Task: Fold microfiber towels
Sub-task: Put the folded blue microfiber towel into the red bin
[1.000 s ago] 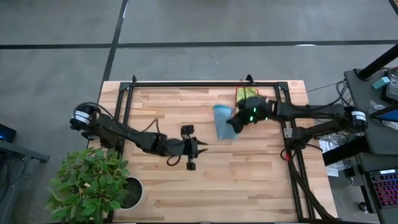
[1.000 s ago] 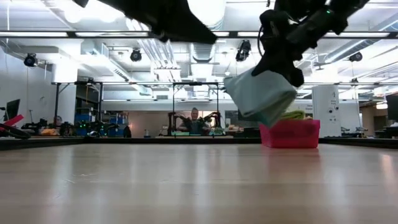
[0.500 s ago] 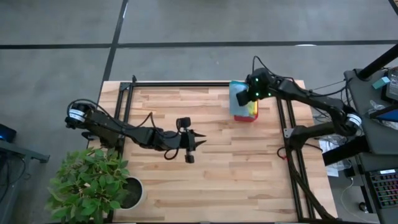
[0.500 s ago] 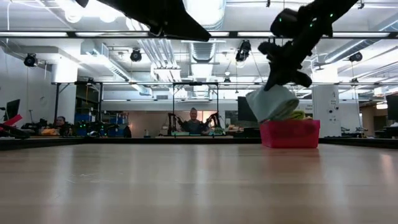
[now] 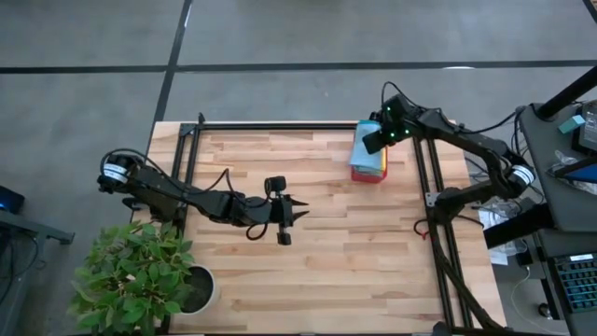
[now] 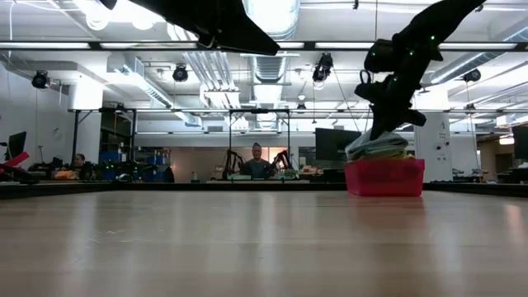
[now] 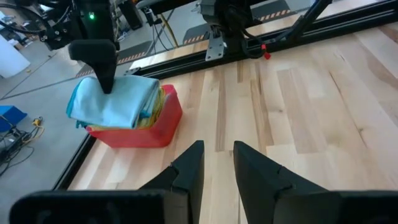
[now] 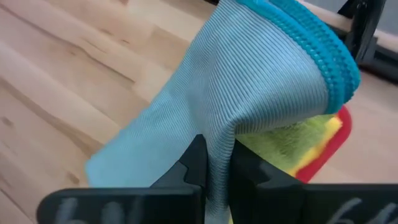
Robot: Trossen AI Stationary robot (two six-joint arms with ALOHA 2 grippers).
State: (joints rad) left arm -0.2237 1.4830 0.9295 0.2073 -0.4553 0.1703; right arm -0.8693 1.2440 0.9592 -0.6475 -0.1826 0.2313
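Note:
A folded light blue microfiber towel (image 8: 249, 81) lies on top of green (image 8: 289, 140) and yellow towels in the pink-red tray (image 7: 146, 134) at the table's far right. My right gripper (image 8: 214, 155) stands over the tray (image 5: 371, 176), shut on the blue towel (image 5: 363, 152). In the low view the right gripper (image 6: 384, 124) sits just above the towel pile (image 6: 378, 148). My left gripper (image 7: 217, 158) hangs open over the middle of the table (image 5: 292, 213), with nothing between its fingers. My right gripper pinches a raised fold of the blue towel (image 8: 217, 134) between its two fingers, several layers thick. The fingers come slanting down from above. The rest of the towel spreads out below them and rests on the green and yellow towels in the tray.
A black frame rail (image 5: 280, 125) runs along the table's far edge and down both sides. A potted plant (image 5: 135, 275) stands at the near left corner. Bare wood (image 5: 354, 252) spans the middle and near side of the table.
My right gripper has carried the blue towel toward the table's far right corner, from beside the tray to over it, and has tipped further down. The towel hung clear before; now it lies on the pile in the tray, still pinched.

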